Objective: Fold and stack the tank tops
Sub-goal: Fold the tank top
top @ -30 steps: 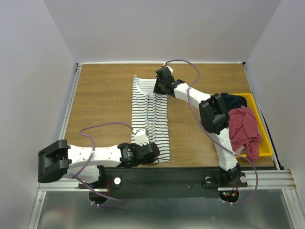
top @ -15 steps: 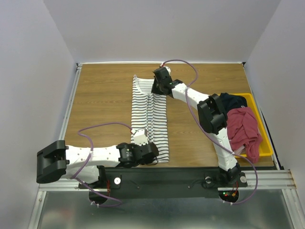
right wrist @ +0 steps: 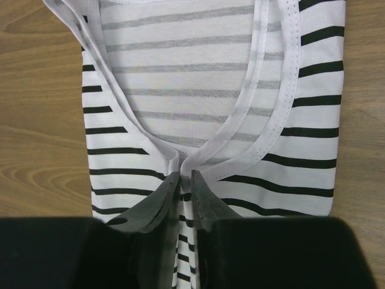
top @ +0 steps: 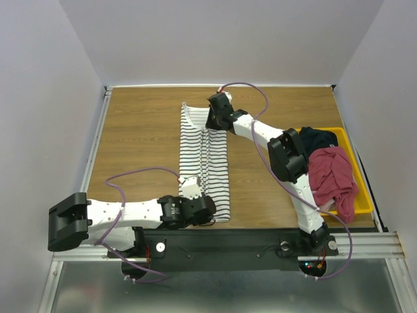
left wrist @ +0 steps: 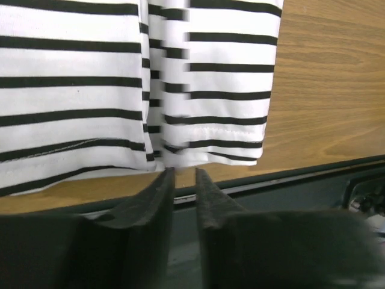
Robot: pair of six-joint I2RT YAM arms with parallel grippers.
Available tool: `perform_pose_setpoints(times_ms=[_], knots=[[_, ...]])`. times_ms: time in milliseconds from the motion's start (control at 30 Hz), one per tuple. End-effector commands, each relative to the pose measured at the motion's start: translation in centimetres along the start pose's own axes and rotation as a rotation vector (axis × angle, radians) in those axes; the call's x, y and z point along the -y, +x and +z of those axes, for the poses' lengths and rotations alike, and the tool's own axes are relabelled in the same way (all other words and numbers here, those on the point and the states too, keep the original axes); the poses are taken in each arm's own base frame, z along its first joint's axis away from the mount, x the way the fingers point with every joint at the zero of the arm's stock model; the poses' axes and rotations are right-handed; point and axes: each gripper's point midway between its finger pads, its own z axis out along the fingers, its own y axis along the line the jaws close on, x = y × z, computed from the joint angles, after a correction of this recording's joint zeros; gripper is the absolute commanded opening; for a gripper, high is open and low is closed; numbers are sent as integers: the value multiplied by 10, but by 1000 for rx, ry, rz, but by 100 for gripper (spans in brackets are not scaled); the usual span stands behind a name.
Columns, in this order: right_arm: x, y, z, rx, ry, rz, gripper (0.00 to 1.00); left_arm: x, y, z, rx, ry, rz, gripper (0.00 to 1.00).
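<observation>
Striped tank top [top: 207, 163]: lies flat mid-worktop [top: 143, 137], folded lengthwise into a long narrow strip. The neckline is at the far end and the hem is at the near edge.

Top view: the left wrist covers the near-left hem corner. The right wrist covers the far-right shoulder. Neither set of fingertips can be made out from here.

Left fingers [left wrist: 157, 195]: tips sit at the hem, right at the overlap of the two folded-in sides. They stand a narrow slit apart, with no cloth seen in the slit. The finger bases are blurred and the upper body of the top is cut off by the frame.

Right fingers [right wrist: 159, 201]: tips sit where the two white neckline bindings meet. These too are parted by a thin slit, with stripes showing through it from below. No cloth is seen clamped.

Dark red tank top [top: 332, 179]: crumpled in the yellow tray [top: 363, 195] at the right, draped over its near rim. The right arm hides its left part. A dark garment [top: 319, 138] lies behind it, mostly hidden, and its kind cannot be made out.
</observation>
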Motion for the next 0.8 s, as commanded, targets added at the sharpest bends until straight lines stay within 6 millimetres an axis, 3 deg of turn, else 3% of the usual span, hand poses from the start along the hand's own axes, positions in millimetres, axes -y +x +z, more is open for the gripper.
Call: perform_pose_setpoints(times_ms=[0,133,233,367,400,533,633,667,767], knots=[[-20,-32,-7,91,-47,15,24,15,-9,-17,21,57,0,37],[-32,-48,-24,118,-81,4,47,28,-30,-34,90,108,-10,49],[-39,-65,-45,152,-101,-2,55,34,-49,-48,148,124,-37,49],[-32,-65,-80,149,-100,0,55,15,-67,-58,217,41,-113,46],[-29,-58,-89,131,-104,7,54,-5,-73,-58,241,-25,-131,42],[-15,-10,-122,40,-108,-8,52,-30,-93,-59,269,-42,-257,43],[11,42,-154,-28,-71,-24,52,-40,-100,-57,264,10,-302,56],[5,46,-155,-36,-87,-24,52,-42,-99,-56,260,21,-316,57],[16,91,-178,-102,-94,-27,52,-60,-89,-47,237,4,-345,65]])
